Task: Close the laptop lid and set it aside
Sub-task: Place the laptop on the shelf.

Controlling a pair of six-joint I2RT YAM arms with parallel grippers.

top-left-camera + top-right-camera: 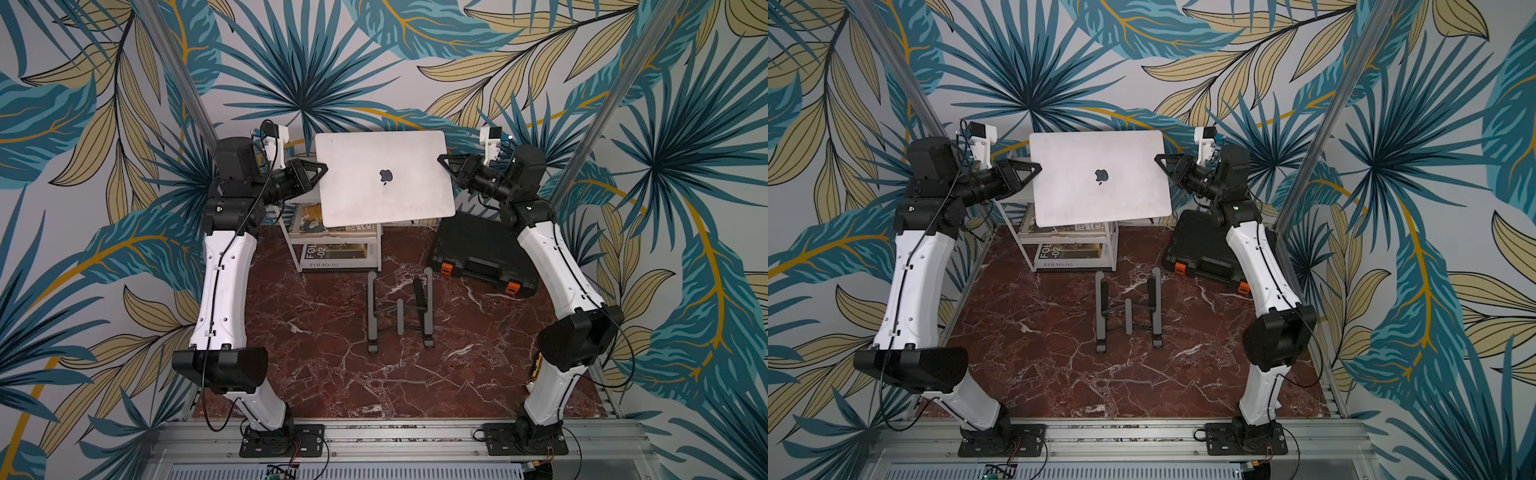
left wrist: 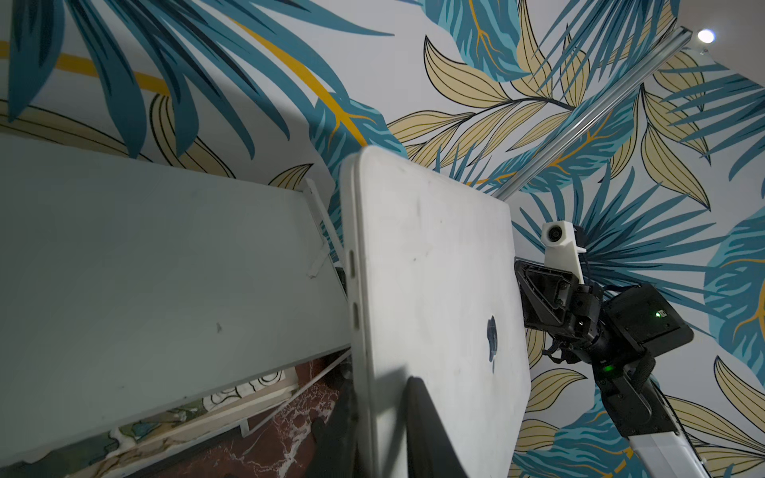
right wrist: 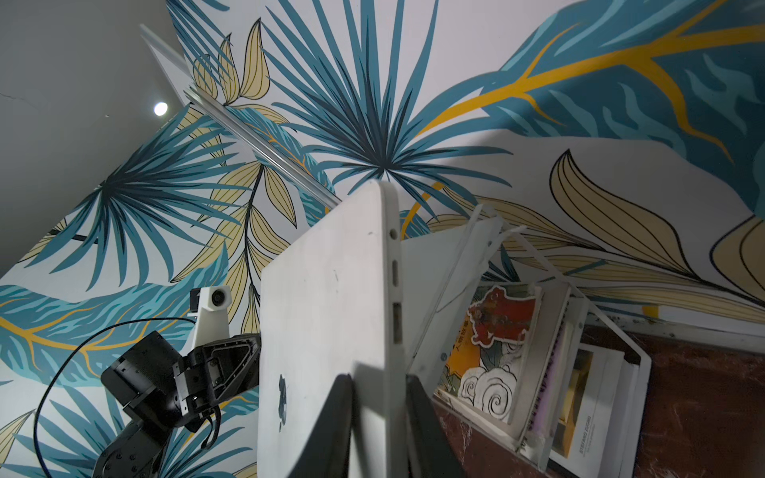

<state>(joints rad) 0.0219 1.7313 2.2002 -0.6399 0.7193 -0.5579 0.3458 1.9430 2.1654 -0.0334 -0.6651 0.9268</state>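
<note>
I hold the laptop [image 1: 384, 178] shut, lid [image 1: 1084, 199] upward with the logo showing, between my two arms over the white shelf [image 2: 165, 269] at the back of the surface [image 1: 332, 374]. My left gripper [image 1: 325, 168] is clamped on one short edge and my right gripper [image 1: 440, 158] on the opposite one. In the right wrist view my fingers [image 3: 333, 426] sit either side of the thin edge, just beside the ports.

The grip is my main worry. Each gripper has only a narrow bite on smooth metal, so if my arms drift apart, or one drops faster than the other, the laptop could twist and slide out. It already looks slightly tilted in both top views.

The near edge hangs out past the front of the shelf. I cannot tell from these views whether the underside touches the shelf top or hangs just above it. If I let go while it is unsupported or too far forward, it could tip off onto the surface, toward the stand [image 1: 399, 307]. Releasing one side first would lever it the same way. My right arm is also close above the black case [image 1: 478, 249] and could knock it when pulling away.
</note>
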